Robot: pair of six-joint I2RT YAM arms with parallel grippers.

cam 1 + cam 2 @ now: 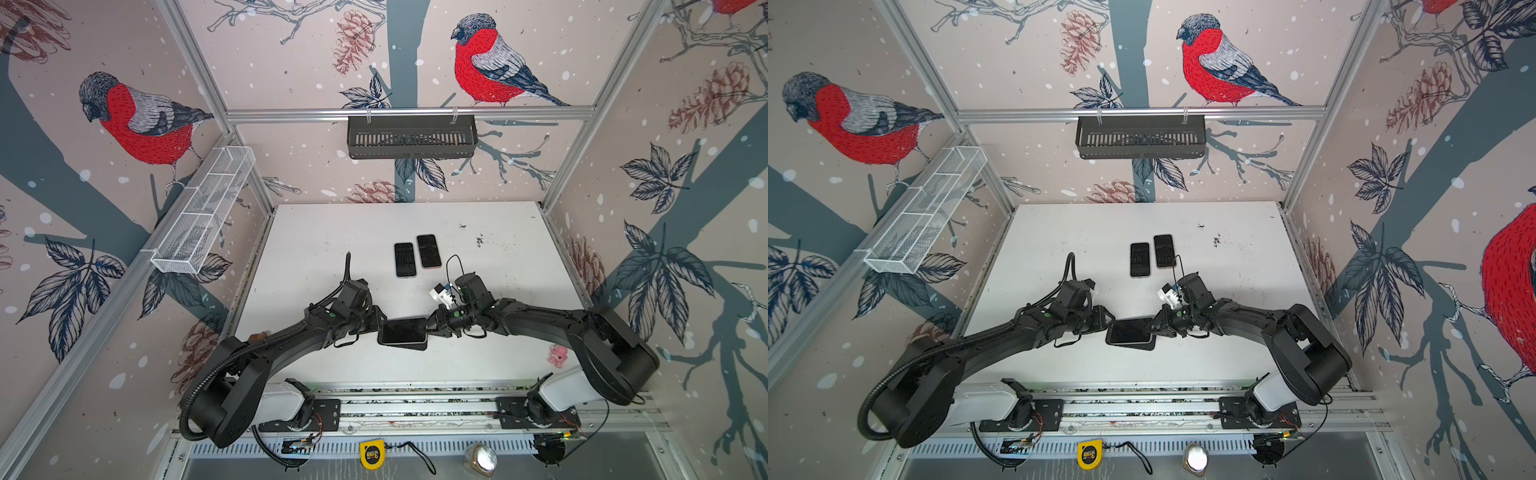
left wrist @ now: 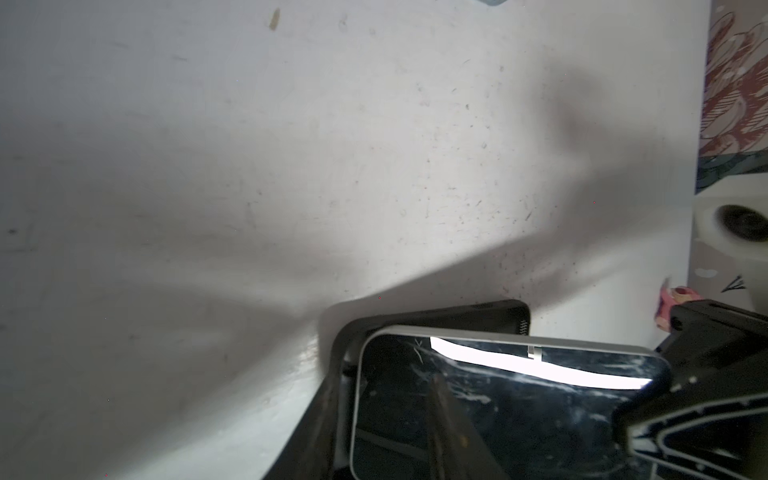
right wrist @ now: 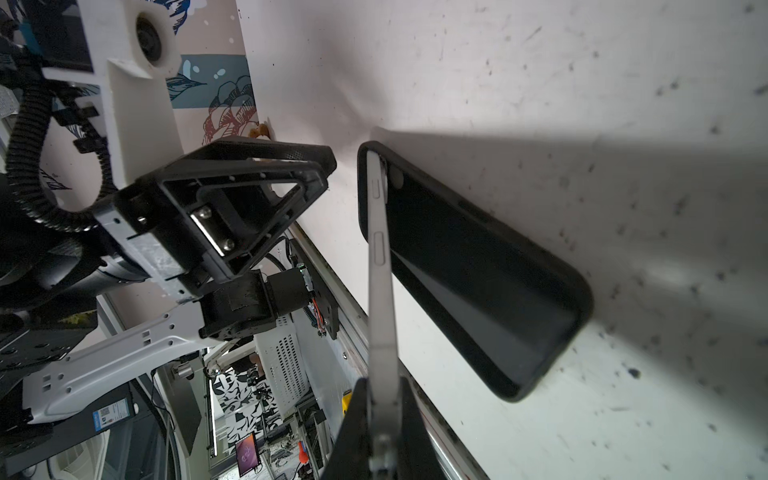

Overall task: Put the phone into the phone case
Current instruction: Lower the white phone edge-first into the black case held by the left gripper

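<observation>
The left gripper [image 1: 376,327] hovers with its jaws part-way apart and nothing between them. Its tips are just short of the nearest end of the black rubber-rimmed phone case [image 1: 403,346], which lies flat on the white table [image 1: 498,257]. The silver-edged phone with dark glass screen [image 1: 402,331] slants over the case. The end nearest the left gripper rests inside the case rim, and the other end is raised. The right gripper [image 1: 429,328] is clamped on that raised end, its fingers [image 3: 353,436] pressing front and back.
</observation>
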